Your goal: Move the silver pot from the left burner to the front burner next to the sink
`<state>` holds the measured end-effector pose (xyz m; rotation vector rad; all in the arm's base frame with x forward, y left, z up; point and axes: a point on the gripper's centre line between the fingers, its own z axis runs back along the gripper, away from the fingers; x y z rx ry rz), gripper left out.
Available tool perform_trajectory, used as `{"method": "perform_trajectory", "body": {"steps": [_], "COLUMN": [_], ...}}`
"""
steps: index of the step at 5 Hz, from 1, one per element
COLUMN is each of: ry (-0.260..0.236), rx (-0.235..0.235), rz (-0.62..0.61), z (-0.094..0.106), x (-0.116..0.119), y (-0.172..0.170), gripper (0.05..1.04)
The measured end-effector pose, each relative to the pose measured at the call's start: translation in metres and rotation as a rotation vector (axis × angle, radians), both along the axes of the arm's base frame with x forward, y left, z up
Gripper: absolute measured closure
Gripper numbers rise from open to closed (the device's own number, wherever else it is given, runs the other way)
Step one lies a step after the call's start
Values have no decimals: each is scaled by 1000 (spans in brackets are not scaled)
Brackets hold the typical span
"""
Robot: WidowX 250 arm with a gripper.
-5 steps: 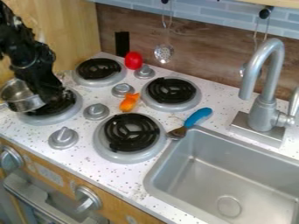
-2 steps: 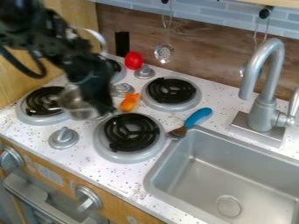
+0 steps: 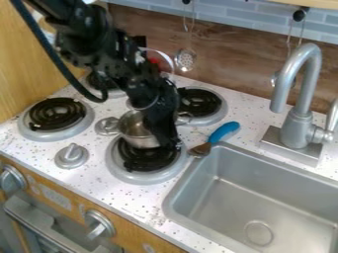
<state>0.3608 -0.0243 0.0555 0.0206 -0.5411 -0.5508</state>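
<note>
Pinching the side of the metal pot with the tool, just above the front burner. Could tip or drop the pot through an off-centre grip, or nudge the blue-handled utensil by swinging too far towards the sink.

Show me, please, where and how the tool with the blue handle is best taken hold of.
I would grip the middle of the blue handle, coming from above, with the jaws across its length. It looks thick and lies slanting on the counter, while the head is flatter and close to the sink's rim.
</note>
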Motion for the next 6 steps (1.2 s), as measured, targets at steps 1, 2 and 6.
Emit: {"method": "perform_trajectory", "body": {"steps": [1,2,6], "ry": [18,14,-1], "rx": [18,25,70], "rz": [-53,-63,49], "z": [-10,-10,6], "x": [1,2,-35], "y": [-10,-10,15], "gripper": [988,988,753]}}
